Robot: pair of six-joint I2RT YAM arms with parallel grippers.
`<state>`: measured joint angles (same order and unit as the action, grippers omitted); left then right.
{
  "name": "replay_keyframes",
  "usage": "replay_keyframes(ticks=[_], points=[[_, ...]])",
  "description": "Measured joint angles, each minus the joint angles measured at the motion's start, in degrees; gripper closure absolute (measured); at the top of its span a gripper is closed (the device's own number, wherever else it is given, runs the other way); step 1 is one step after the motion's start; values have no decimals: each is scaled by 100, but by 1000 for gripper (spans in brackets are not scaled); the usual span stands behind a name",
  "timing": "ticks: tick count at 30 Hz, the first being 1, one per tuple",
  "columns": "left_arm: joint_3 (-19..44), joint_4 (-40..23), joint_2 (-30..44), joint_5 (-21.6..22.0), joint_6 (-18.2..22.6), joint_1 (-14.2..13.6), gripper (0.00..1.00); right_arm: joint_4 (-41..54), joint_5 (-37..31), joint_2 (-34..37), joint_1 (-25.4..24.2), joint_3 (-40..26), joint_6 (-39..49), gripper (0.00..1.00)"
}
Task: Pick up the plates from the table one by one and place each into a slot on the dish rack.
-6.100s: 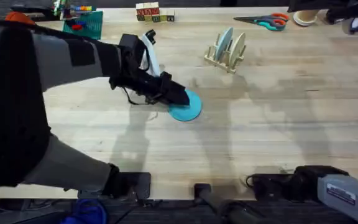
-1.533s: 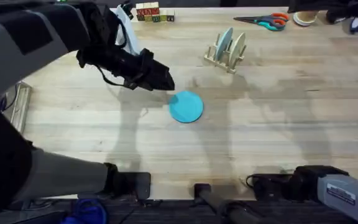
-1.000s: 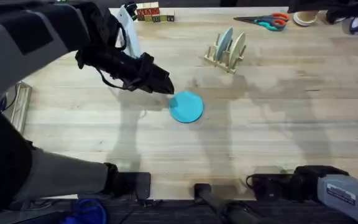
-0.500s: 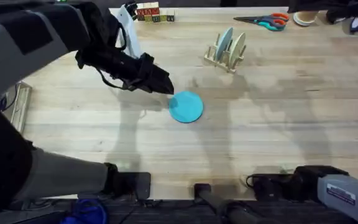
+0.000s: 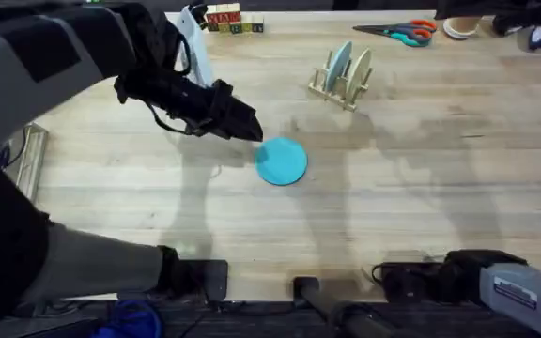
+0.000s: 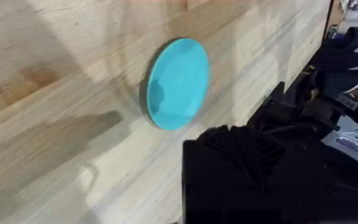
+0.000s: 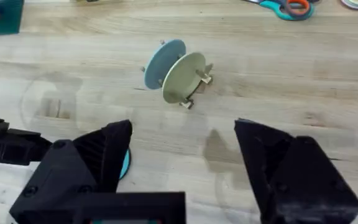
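Plates are the matter in hand, and the overhead view accounts for three. The turquoise plate [image 5: 281, 161] lies flat on the counter [image 5: 421, 188] near the middle. The dish rack [image 5: 340, 83] stands at about one o'clock from it, well apart, with a pale blue plate [image 5: 340, 58] and a cream plate [image 5: 359, 68] upright in its slots. The left gripper [image 5: 247, 130] hangs at about ten o'clock of the turquoise plate, just beside its rim, carrying nothing; its jaws are shut. The right arm's base rests at the lower right. Lettered blocks [image 5: 224, 19] and scissors [image 5: 397, 33] lie along the far edge.

From the left wrist, the turquoise plate [image 6: 176, 83] lies bare on the wood grain, nothing touching it. That arm's own dark body covers the near corner, and its jaws are shut.

From the right wrist, the right gripper [image 7: 182, 171] stands wide apart and empty, with the dish rack [image 7: 191, 93] beyond it holding the pale blue plate [image 7: 161, 62] and the cream plate [image 7: 182, 77] side by side.

Judging by this, two plates are already racked and one remains, not yet grasped. The turquoise plate has to be lifted off the counter, tipped on edge and slid into a free slot.
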<state>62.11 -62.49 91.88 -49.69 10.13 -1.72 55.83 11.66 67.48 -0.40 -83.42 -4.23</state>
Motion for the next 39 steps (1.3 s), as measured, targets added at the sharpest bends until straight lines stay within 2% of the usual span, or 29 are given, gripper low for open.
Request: replay_keyframes(ticks=[12,19,26,39], points=[[0,165,17,2,-4,0,958,0,0,0,0,-2,0,6],[0,274,477,-3,-4,0,958,0,-1,0,0,-2,0,7],[-4,402,535,-21,-4,0,958,2,0,0,0,-2,0,7],[-353,828,535,-22,-24,0,959,0,0,0,0,-2,0,7]])
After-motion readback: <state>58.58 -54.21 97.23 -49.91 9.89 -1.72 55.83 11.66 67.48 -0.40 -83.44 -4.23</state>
